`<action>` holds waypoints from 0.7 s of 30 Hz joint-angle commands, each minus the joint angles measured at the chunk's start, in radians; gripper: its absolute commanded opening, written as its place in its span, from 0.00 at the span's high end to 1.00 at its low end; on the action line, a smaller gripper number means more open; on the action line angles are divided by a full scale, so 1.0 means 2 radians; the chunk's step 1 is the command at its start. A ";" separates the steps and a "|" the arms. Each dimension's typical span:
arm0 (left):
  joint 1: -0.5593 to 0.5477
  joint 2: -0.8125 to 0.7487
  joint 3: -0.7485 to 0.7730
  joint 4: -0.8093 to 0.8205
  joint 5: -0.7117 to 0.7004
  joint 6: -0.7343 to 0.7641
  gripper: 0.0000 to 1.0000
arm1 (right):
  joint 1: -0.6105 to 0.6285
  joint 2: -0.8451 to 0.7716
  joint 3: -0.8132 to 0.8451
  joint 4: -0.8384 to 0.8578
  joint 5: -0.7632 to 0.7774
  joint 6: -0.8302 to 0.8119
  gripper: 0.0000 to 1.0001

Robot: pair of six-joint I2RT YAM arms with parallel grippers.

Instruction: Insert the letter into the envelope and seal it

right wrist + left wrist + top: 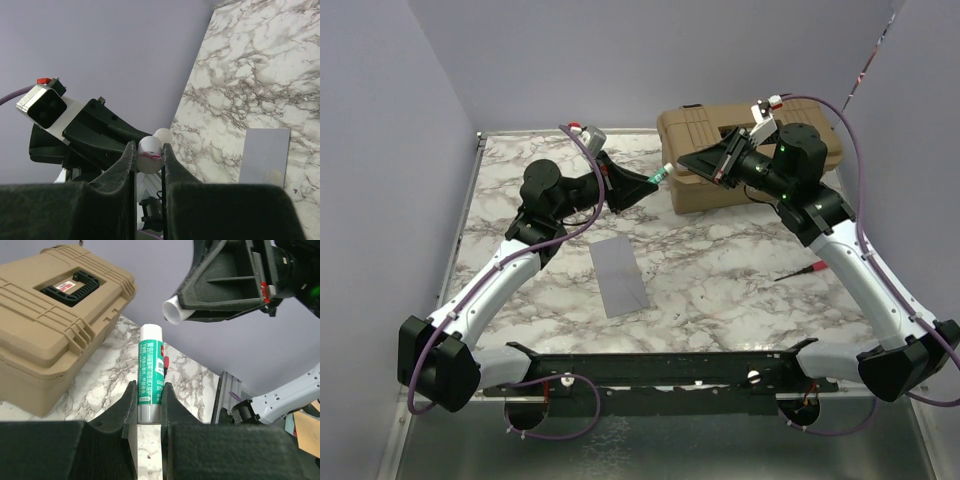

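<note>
The blue-grey envelope (618, 275) (265, 157) lies flat on the marble table, between and in front of the arms. The letter is out of view. Raised above the table, my left gripper (653, 181) (149, 390) is shut on a green glue stick (661, 177) (151, 372) whose white end points toward the right arm. Facing it, my right gripper (684, 164) (149, 147) is shut on a small white cap (175, 311) (149, 155). The cap and the stick's tip (163, 135) sit close together; whether they touch I cannot tell.
A tan toolbox (692, 128) (45, 340) with a black handle stands at the back right, just behind the two grippers. A red-handled tool (798, 272) lies on the table near the right arm. Purple walls close in the table's sides.
</note>
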 commanded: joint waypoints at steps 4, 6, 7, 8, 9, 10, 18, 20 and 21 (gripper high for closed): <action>0.001 -0.018 -0.009 0.006 -0.039 0.006 1.00 | 0.001 -0.016 -0.013 -0.025 0.006 -0.015 1.00; 0.001 -0.014 -0.009 0.015 -0.030 -0.003 1.00 | 0.001 -0.014 -0.016 -0.019 -0.004 -0.012 1.00; 0.000 -0.013 -0.009 0.018 -0.025 -0.006 1.00 | 0.001 -0.012 -0.017 -0.013 -0.010 -0.010 1.00; 0.000 -0.010 -0.009 0.020 -0.020 -0.009 1.00 | 0.001 -0.011 -0.018 -0.005 -0.015 -0.008 1.00; 0.000 -0.009 -0.010 0.022 -0.016 -0.011 1.00 | 0.001 -0.010 -0.019 0.001 -0.020 -0.006 1.00; 0.000 -0.008 -0.010 0.024 -0.013 -0.013 1.00 | 0.001 -0.007 -0.018 0.004 -0.023 -0.004 1.00; -0.001 -0.007 -0.012 0.034 0.009 -0.021 1.00 | 0.001 0.001 -0.022 0.035 -0.043 0.016 1.00; -0.001 -0.008 -0.013 0.036 0.011 -0.022 1.00 | 0.001 0.003 -0.021 0.037 -0.047 0.017 1.00; -0.001 -0.010 -0.014 0.039 0.011 -0.021 1.00 | 0.001 0.005 -0.020 0.037 -0.048 0.019 1.00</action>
